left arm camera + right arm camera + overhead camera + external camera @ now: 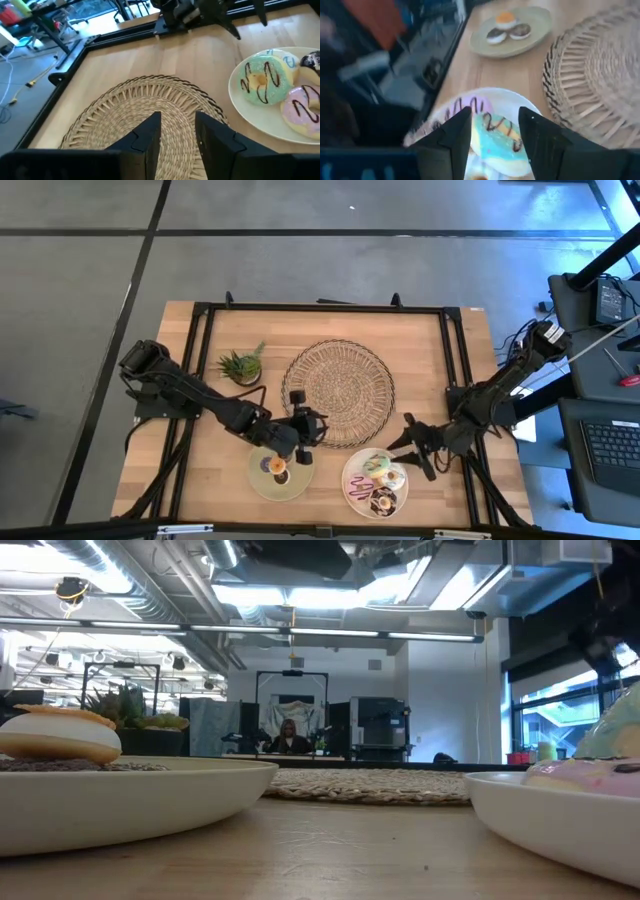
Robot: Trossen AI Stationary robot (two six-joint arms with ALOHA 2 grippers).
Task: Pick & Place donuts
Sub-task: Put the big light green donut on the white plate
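Note:
A white plate (350, 480) near the table's near edge holds the larger donuts: a green-iced one (264, 80), a white one with blue icing, a pink one (305, 107) and a brown one (312, 59). A pale green plate (262, 480) to its left carries three tiny donuts (507, 27); one shows close up in the low view (60, 735). My left gripper (177, 130) is open over the near edge of the woven mat (338, 392), just beyond the green plate. My right gripper (495, 132) is open and hovers over the white plate's green donut (500, 137).
A small potted plant (242, 365) stands left of the woven mat. Black frame rails (320, 308) run along the table's far, left and right sides. Bare wood lies between the two plates and along the far edge behind the mat.

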